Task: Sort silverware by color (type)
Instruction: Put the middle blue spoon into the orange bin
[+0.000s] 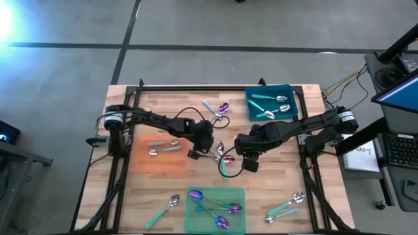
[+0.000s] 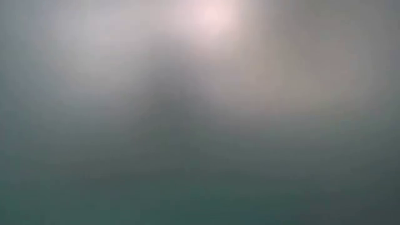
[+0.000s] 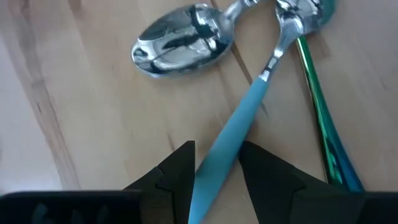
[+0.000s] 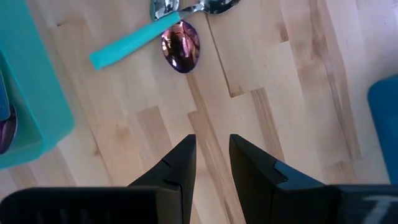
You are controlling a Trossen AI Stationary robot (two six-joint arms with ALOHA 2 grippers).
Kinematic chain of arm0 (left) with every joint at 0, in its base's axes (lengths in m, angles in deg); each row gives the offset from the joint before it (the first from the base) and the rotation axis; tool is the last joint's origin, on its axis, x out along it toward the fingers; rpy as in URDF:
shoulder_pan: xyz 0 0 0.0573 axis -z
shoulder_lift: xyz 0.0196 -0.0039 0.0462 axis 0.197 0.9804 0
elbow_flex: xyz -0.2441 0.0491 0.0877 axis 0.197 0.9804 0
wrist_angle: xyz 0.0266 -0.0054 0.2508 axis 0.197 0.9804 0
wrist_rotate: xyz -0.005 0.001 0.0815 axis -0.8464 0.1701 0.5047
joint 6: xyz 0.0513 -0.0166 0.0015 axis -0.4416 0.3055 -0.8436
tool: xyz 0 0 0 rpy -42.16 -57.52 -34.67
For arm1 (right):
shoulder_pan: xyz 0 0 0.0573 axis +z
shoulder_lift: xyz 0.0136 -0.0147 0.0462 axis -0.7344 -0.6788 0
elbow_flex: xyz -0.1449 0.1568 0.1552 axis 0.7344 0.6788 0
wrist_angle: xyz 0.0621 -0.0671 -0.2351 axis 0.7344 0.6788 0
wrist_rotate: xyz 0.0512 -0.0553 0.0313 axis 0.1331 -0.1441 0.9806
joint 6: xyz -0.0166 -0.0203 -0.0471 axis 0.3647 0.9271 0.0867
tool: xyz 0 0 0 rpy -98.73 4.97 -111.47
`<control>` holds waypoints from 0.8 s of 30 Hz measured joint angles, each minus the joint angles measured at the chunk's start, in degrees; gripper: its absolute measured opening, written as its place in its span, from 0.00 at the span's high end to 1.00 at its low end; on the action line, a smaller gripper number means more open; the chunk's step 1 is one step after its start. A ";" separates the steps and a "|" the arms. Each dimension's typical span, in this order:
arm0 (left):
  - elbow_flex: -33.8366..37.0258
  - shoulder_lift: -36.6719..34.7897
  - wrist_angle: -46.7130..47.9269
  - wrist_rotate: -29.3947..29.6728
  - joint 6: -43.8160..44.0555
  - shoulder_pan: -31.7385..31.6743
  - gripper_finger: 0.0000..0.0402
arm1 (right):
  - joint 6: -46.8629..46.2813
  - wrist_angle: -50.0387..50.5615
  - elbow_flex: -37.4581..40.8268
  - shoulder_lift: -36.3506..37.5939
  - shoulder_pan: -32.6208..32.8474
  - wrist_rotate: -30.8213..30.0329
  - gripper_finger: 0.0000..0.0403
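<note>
While both arms meet mid-table, the wooden surface [image 1: 163, 189] sits on grey floor, with a desk and monitor at right; the low view shows only blur.

Counts: one orange mat [image 1: 140, 160] at left holds two silver pieces. One green mat [image 1: 236, 194] at the near edge holds about three purple-headed spoons. One teal bin [image 1: 292, 93] at far right holds about three silver ones. Loose silverware: two far-centre [image 1: 221, 109], one near-left [image 1: 166, 207], two near-right [image 1: 287, 206], and a small cluster at centre.

Left gripper [image 3: 216, 177]: fingers partly closed around a pale-blue handle [image 3: 239, 127] in the cluster, with a silver spoon [image 3: 183, 40] just beside it.

Right gripper [image 4: 211, 165]: fingers narrowly parted, holding nothing, over bare wood near a purple spoon [image 4: 181, 46].

Near-centre strips and the left and right margins are open; a black frame rims the edges.
</note>
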 joint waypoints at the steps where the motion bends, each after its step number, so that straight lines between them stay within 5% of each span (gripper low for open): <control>1: -1.37 0.98 1.25 0.00 0.44 -0.07 0.71 | -0.04 -0.19 0.00 0.00 0.00 0.02 0.79; 5: -6.72 3.84 8.09 -0.16 1.25 -0.43 0.74 | -0.61 -0.45 0.00 0.00 0.00 0.01 0.79; 11: -8.24 4.30 11.30 -5.16 5.44 -2.85 0.93 | -0.59 -0.42 0.00 0.00 0.04 0.02 0.79; 15: -7.73 4.15 11.29 -8.59 9.11 -4.29 0.93 | 0.40 -0.42 0.00 0.00 0.04 0.03 0.79; 24: -7.30 0.20 14.08 -6.61 11.70 -4.44 0.93 | 0.96 -0.37 0.00 -0.02 0.04 0.04 0.79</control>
